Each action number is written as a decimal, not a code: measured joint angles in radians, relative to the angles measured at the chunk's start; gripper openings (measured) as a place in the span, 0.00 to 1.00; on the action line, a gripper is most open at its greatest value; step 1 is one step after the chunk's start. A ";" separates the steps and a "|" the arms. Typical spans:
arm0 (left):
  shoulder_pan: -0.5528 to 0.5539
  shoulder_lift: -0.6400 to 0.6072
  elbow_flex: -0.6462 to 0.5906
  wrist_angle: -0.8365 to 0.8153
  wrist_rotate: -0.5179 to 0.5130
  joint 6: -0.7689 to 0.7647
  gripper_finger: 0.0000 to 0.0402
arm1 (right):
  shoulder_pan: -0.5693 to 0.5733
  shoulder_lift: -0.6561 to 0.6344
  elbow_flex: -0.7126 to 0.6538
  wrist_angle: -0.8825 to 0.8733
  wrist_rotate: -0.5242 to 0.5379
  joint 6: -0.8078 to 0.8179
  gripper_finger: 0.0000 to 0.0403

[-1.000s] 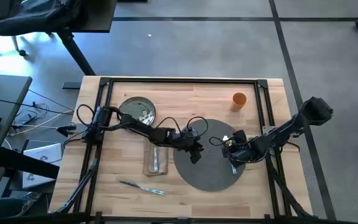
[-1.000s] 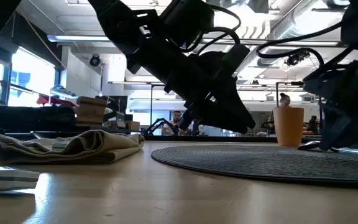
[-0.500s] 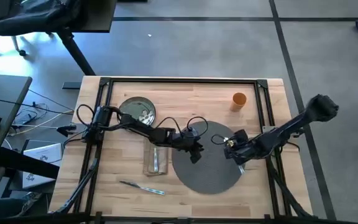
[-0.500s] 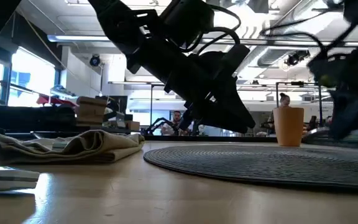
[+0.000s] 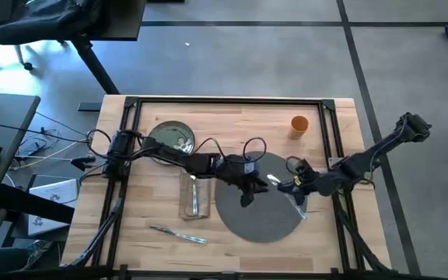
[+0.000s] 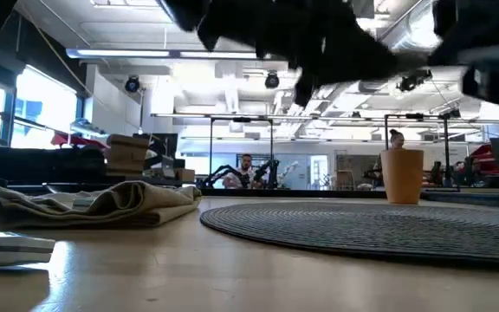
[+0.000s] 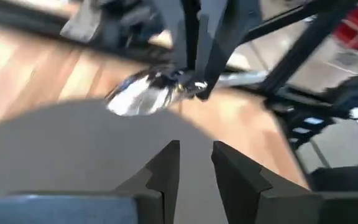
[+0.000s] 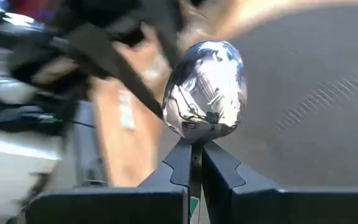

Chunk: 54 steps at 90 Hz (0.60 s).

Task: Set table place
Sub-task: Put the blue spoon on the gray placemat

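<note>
The round grey woven mat lies on the wooden table, right of centre. My right gripper hovers over the mat's far right part, shut on a metal spoon. My left gripper hangs over the mat's far left part, pointing at the spoon; its fingers stand narrowly open with nothing between them. The beige napkin lies left of the mat, with the plate beyond it. The orange cup stands far right. My right gripper pinches the spoon's neck between its two fingers, just behind the bowl. The shiny bowl sticks out past the fingertips toward the table's left. The fingers come from the table's right and lie along the spoon. The spoon is lifted clear of the mat.
A piece of cutlery lies near the front edge, left of the mat. Something metal lies on the napkin. Black rails frame the table top. Bare wood shows between the plate and the cup.
My right gripper has risen off the mat's right edge with the spoon, which is now clear of the mat. My left gripper has also lifted and moved toward the table's right, nearer the spoon. The mat slid slightly toward the near left early on.
</note>
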 joint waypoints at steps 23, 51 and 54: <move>0.001 -0.142 0.004 -0.058 -0.008 0.144 0.35 | 0.002 -0.068 0.001 0.185 -0.099 -0.222 0.00; -0.067 -0.201 0.004 -0.049 -0.121 0.421 0.38 | 0.026 -0.055 0.001 0.251 -0.131 -0.245 0.00; -0.075 -0.194 0.004 -0.048 -0.134 0.447 0.38 | 0.026 -0.049 0.001 0.269 -0.132 -0.248 0.00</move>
